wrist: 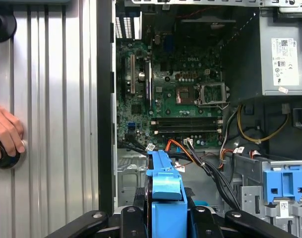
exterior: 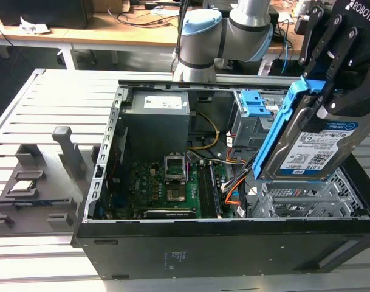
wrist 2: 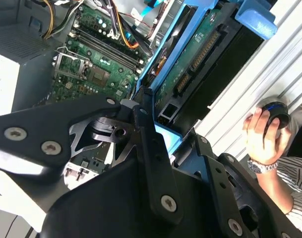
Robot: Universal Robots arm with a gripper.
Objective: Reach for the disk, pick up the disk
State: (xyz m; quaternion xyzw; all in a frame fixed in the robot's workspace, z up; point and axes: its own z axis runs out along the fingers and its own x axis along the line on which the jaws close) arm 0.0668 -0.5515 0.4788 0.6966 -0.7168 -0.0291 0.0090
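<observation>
Disk (exterior: 309, 143) up above drive cage (exterior: 306, 201) at open computer case (exterior: 221, 243)'s exterior view's right end; motherboard (exterior: 166, 185) inside; power supply (exterior: 157, 118) behind motherboard.

Slatted metal table (exterior: 63, 97), open black computer case (exterior: 221, 249), grey fixture tray (exterior: 39, 188) beside it

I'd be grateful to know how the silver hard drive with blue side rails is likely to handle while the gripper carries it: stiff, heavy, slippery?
The silver hard drive with blue side rails looks like a rigid metal block, so probably stiff and fairly heavy. Held tilted above the open black computer case by the gripper, it might slip on its smooth plastic rails. Its exposed circuit board suggests fragility.
</observation>
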